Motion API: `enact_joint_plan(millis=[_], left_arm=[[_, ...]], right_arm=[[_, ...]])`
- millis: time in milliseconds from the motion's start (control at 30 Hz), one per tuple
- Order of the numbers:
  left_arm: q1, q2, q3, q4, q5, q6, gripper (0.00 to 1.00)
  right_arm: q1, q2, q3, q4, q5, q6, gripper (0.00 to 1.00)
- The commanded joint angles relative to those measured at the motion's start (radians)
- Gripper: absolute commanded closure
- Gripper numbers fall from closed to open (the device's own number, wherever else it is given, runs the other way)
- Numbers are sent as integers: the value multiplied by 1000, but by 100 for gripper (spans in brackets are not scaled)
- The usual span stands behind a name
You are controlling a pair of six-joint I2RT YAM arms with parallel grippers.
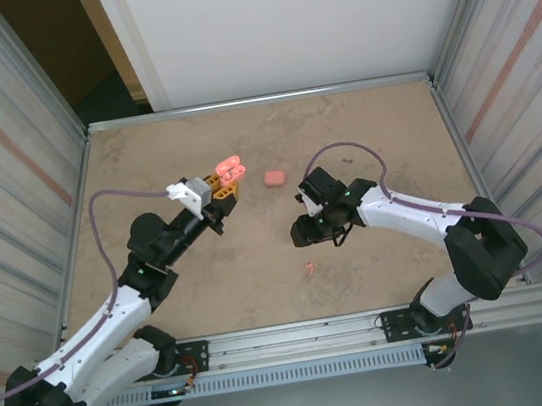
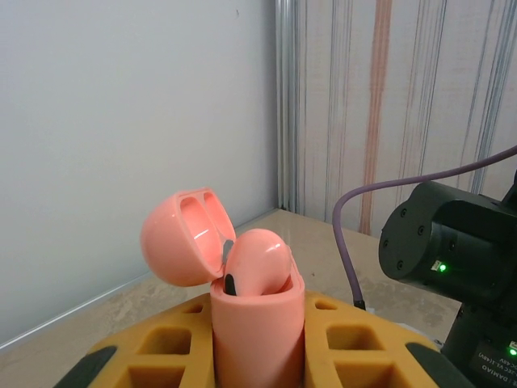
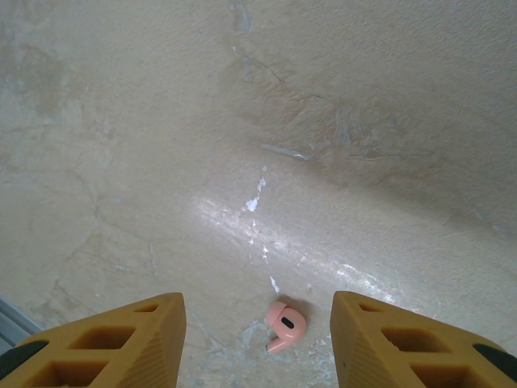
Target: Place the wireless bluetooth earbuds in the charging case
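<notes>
Now: charging case (image 2: pixel 258 339) gripped left, loose earbud (image 3: pixel 284 326) near right.
Your left gripper (image 1: pixel 220 187) clamped the charging case, lid up, seated earbud (image 2: pixel 257 257) inside; your right gripper (image 3: pixel 257 339) hung, jaws apart, above the loose earbud on the table (image 3: pixel 242 121).

Left hand (image 1: pixel 225 183) raised, clamped on the charging case (image 2: pixel 258 323); right hand (image 3: pixel 256 311) low, fingers (image 3: pixel 121 339) apart, pointing down.

Overhead view: I looked steeply down from behind the arm bases (image 1: pixel 167 364) over the whole table (image 1: pixel 144 160). Left wrist view: I sat close behind the left gripper (image 2: pixel 258 356), facing level past its held case (image 2: pixel 257 315) toward the walls (image 2: pixel 121 121). Right wrist view: I faced down between the fingers of the right gripper (image 3: pixel 257 323), near the table. The earbud (image 3: pixel 284 326) beneath that hand also appeared overhead.
</notes>
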Motion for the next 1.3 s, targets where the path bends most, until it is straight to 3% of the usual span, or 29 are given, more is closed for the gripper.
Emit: enact_joint_plan(millis=[0, 1267], left_arm=[[10, -23, -7, 6, -15, 14, 100], [11, 16, 1, 26, -15, 14, 100]], right_arm=[[24, 21, -8, -49, 39, 21, 50], [226, 178, 13, -162, 224, 23, 49]])
